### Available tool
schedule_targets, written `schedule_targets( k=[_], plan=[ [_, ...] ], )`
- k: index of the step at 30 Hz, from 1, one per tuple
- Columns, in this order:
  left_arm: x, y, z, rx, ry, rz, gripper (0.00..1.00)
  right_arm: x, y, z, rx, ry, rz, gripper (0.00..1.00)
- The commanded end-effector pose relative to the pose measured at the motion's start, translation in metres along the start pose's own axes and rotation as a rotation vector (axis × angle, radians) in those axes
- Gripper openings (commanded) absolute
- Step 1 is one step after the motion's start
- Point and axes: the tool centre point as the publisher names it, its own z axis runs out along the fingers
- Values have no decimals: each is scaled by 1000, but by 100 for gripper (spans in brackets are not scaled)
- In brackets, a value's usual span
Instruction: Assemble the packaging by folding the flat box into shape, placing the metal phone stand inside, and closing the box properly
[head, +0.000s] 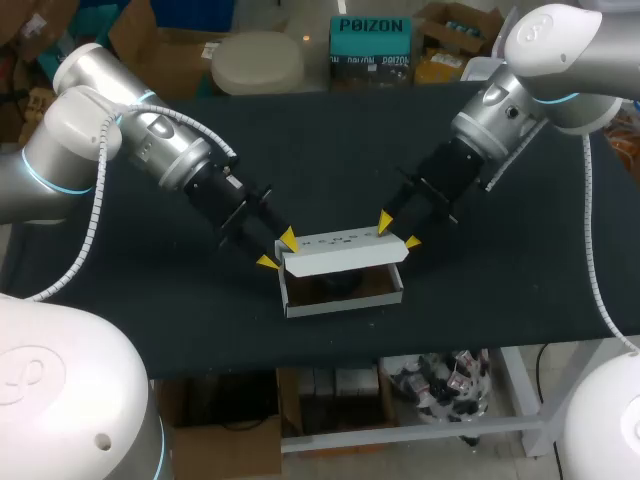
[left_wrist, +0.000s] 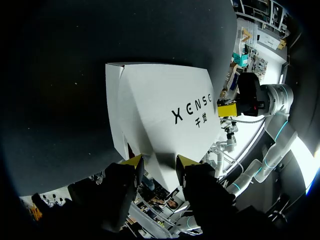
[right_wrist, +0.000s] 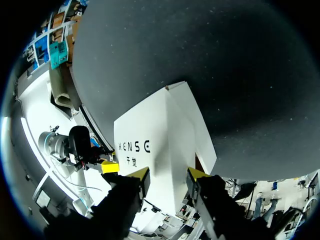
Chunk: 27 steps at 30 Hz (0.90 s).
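The white box (head: 345, 300) lies near the table's front edge with its brown inside showing. Its lid (head: 345, 252) is tilted forward over the opening. Under the lid a dark object (head: 335, 286) lies in the box, mostly hidden. My left gripper (head: 277, 250) is at the lid's left end, and in its wrist view the lid (left_wrist: 165, 115) fills the gap between the two fingers of that gripper (left_wrist: 160, 162). My right gripper (head: 398, 232) is at the lid's right end; the lid (right_wrist: 160, 135) also sits between the two parted fingers of this gripper (right_wrist: 168, 175).
The box stands on a dark table cover (head: 120, 280) with bare cloth on both sides and behind it. The front edge of the table (head: 400, 345) runs close below the box.
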Motion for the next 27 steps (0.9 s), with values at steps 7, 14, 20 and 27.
schedule_targets(
  k=[7, 14, 20, 27],
  plan=[
    [5, -8, -3, -50, -1, -23, 41, 7, 6, -4, 54, -5, 16, 50],
    [7, -9, -4, -67, 8, -41, 41, 9, 6, -5, 75, -6, 24, 49],
    [8, -8, -5, -68, 10, -51, 41, 11, 6, -7, 90, -7, 21, 51],
    [8, -7, -6, -55, 18, -74, 41, 11, 6, -7, 103, -11, 22, 50]
  ],
)
